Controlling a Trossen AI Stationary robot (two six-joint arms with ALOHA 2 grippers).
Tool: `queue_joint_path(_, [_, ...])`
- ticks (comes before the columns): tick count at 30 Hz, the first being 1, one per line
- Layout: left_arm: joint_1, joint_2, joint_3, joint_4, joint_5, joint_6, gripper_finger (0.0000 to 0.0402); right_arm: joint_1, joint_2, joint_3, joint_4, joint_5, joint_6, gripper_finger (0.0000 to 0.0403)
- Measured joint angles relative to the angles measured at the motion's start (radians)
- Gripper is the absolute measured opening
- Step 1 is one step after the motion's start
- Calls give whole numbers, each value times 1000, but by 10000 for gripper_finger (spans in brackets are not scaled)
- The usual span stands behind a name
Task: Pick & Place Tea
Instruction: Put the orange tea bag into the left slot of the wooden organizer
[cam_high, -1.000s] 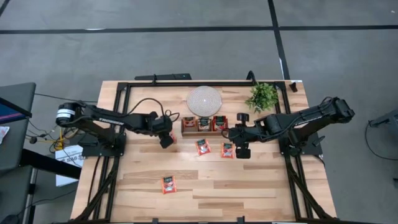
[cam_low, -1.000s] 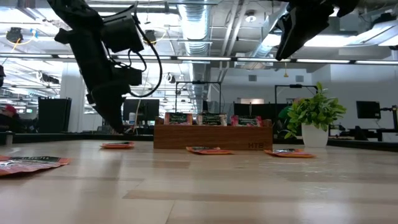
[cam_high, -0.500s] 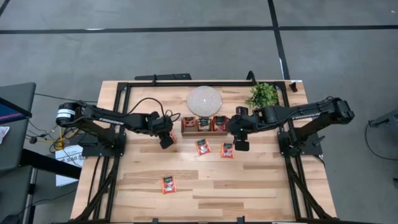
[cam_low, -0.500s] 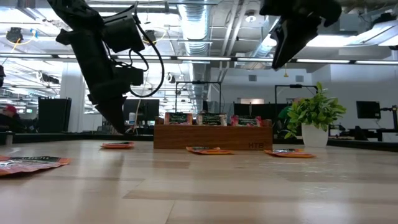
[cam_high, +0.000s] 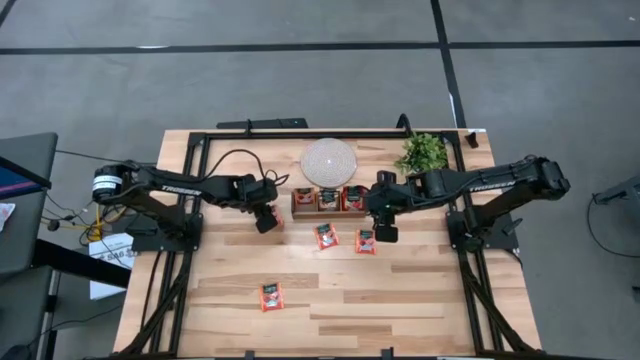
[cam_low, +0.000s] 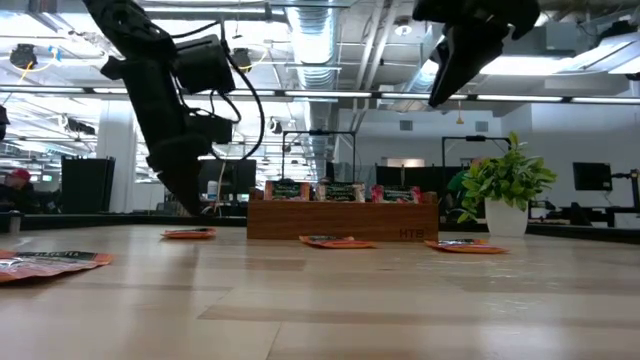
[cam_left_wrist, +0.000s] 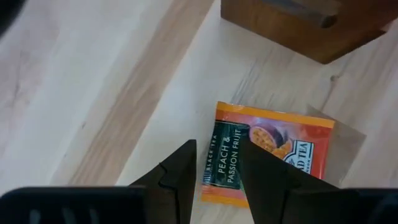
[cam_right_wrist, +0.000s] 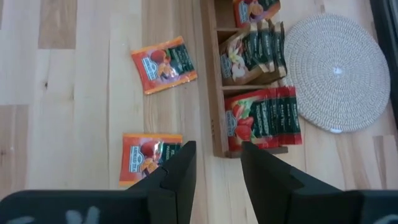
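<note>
- My left gripper is low over the orange sachet just left of the wooden tray, fingers parted over its green band, nothing gripped.
- My right gripper hangs above the tray's right end, fingers apart, empty.
- More sachets fill the tray; four loose ones lie on the table.
</note>
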Motion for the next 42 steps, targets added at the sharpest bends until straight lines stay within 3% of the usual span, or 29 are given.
queue_joint_path(17, [12,152,4,70,86,31,108,-14,0,0,26,-7,-30,118])
queue_joint_path(26, [12,151,3,39,110,-21,17,-53,0,0,2,-7,-35,118])
queue_joint_path(29, [12,150,3,29,120,-17,4,-73,-4,0,-1,-4,-28,118])
queue_joint_path(38, [11,103,-4,5,100,-24,0,-128,-157,-10,15,1,-6,118])
queue_joint_path(42, [10,28,-3,-56,57,-48,0,-151,-309,-117,106,-5,24,118])
